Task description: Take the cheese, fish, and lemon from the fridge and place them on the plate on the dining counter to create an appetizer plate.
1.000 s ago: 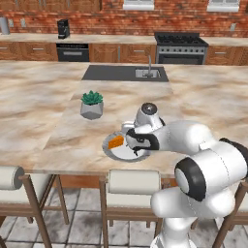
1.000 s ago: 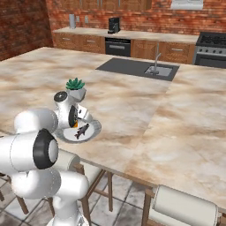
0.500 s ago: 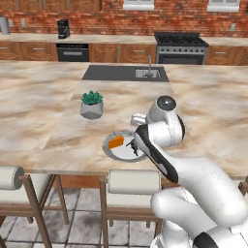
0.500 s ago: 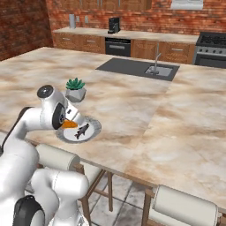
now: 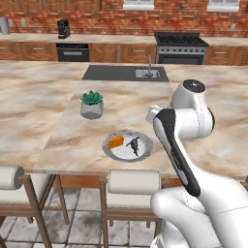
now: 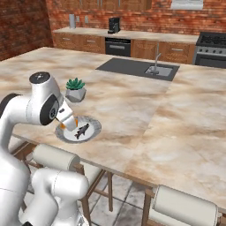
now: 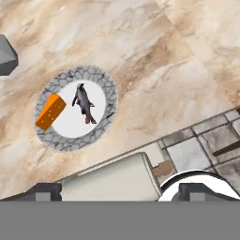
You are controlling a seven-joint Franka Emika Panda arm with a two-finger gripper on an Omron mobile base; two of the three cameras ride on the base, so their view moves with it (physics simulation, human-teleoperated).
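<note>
The orange cheese wedge [image 7: 50,111] and dark grey fish [image 7: 84,104] are lying on the round grey-rimmed plate [image 7: 108,91] left of frame centre, awaiting the lemon; jaws are standing released, grasping nothing.

An orange cheese [image 7: 50,111] and dark grey fish [image 7: 84,103] are lying on a white, grey-rimmed plate [image 7: 107,89]; beige marbled counter [image 7: 140,56].

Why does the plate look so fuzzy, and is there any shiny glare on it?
Hand view: the plate, cheese and fish look soft and blocky, no glare, barely any shadow. Left base view: the plate is small and blurry under flat, even light. Right base view: the arm partly hides it.
</note>
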